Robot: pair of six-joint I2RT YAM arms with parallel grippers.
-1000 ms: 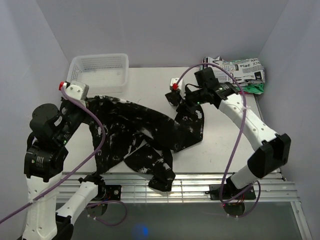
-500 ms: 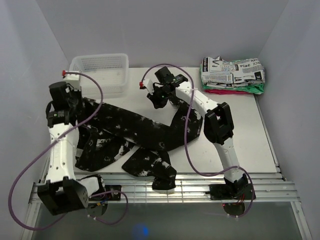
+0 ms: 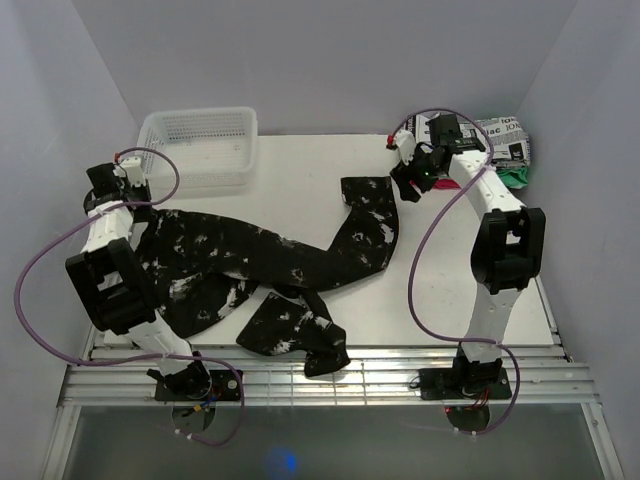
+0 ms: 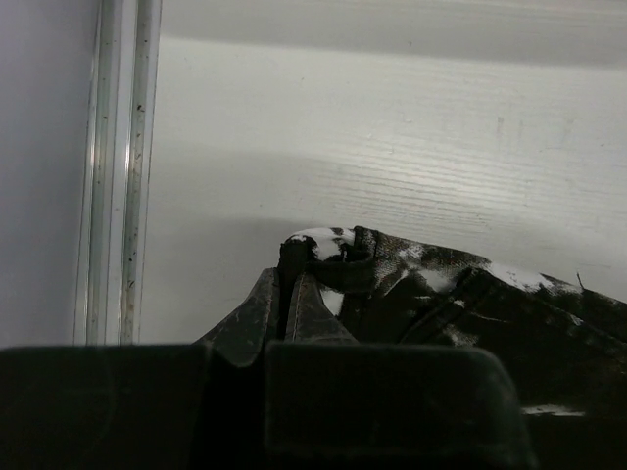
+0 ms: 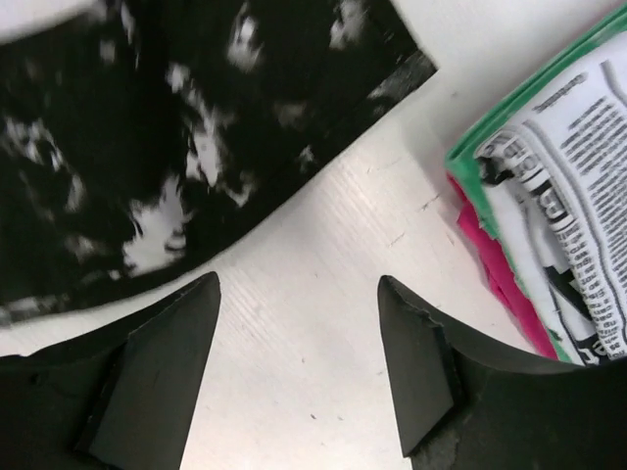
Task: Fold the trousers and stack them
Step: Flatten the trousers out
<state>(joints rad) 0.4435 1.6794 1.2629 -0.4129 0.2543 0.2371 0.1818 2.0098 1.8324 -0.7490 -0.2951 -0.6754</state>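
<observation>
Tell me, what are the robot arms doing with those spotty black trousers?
They are meant to fold the trousers, which lie stretched out and crumpled across the table, not folded yet. The left hand is shut on one end of them at the left side. The right hand is open and empty, over bare table between the trousers and the stack of folded clothes.
</observation>
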